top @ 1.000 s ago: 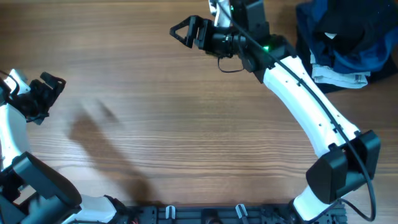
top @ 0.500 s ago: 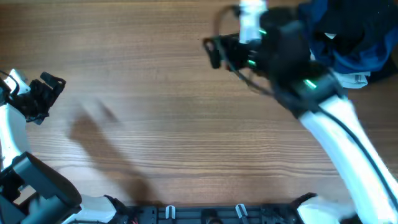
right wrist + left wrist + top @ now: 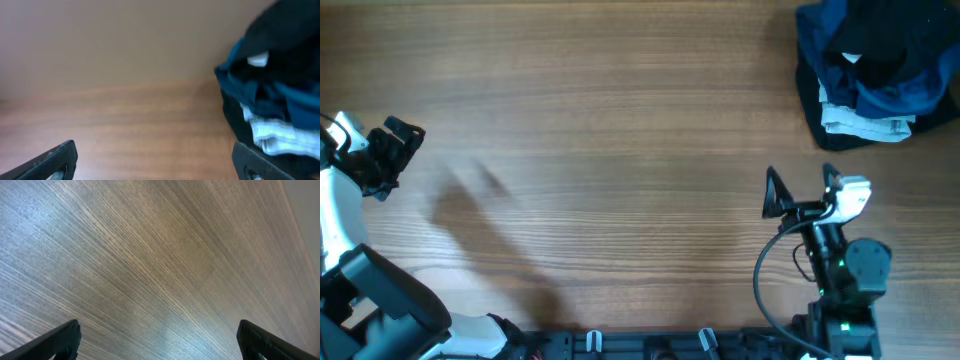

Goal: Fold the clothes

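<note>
The clothes (image 3: 878,45), a black garment, sit bunched in a heap at the upper right corner of the overhead frame, on the wooden table (image 3: 620,150). The fabric is crumpled together with a bright blue garment (image 3: 920,90), black showing on top of the heap and along its left edge. Bunched this way it shows no clear long axis or heading; the heap as a whole runs slightly more across than top to bottom. A small white folded piece (image 3: 865,122) lies at the heap's lower edge.

The right arm (image 3: 840,270) stands at the lower right of the frame, well apart from the heap, and the right gripper (image 3: 800,188) has its fingers spread wide with nothing between them. The left gripper (image 3: 395,152) sits at the left edge, also spread wide and empty.

A second ago the right arm stretched across to the upper middle of the frame, beside the heap; it has since drawn back to the lower right. The left arm (image 3: 340,220) and the heap have not moved.

A tiny white mark (image 3: 850,58) shows on the black fabric, too small to read.
</note>
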### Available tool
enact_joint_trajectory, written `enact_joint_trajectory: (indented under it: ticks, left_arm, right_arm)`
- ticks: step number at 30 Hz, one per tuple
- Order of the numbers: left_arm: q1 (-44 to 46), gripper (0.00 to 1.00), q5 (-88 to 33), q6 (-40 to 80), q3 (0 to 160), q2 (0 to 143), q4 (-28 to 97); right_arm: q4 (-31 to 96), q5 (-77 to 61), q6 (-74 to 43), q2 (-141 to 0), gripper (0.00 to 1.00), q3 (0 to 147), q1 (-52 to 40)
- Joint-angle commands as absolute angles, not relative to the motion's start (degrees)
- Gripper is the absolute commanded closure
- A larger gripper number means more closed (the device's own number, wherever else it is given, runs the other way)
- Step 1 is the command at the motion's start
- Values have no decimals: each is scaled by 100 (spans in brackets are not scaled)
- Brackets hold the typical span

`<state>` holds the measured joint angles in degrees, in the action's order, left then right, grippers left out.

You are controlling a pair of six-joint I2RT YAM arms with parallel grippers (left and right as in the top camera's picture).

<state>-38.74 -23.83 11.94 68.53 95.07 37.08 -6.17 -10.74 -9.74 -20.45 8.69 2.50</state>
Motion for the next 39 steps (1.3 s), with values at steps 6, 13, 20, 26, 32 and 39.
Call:
enact_joint_trajectory:
  ticks: [6, 13, 20, 26, 32, 39]
  left_arm:
    - [-3874, 0, -2412, 1247, 6858, 9559, 3697]
    - [-3874, 0, -2412, 1247, 6858, 9559, 3697]
    - [-3874, 0, -2412, 1247, 6858, 9559, 3697]
    - [-3876, 0, -2412, 1247, 6858, 9559, 3701]
    - [-3787, 0, -2410, 1247, 6858, 9107, 3701]
    - [-1409, 0, -1433, 1236, 6858, 7321, 3570]
  right_arm:
    - [-102, -1168, -913, -1020, 0, 32, 362]
    - [-99, -1166, -910, -40, 0, 32, 362]
    - [-97, -1168, -913, -27, 0, 32, 362]
    - [-97, -1168, -913, -27, 0, 32, 362]
    - [-97, -1168, -910, -27, 0, 32, 362]
    - [-97, -1168, -913, -27, 0, 32, 362]
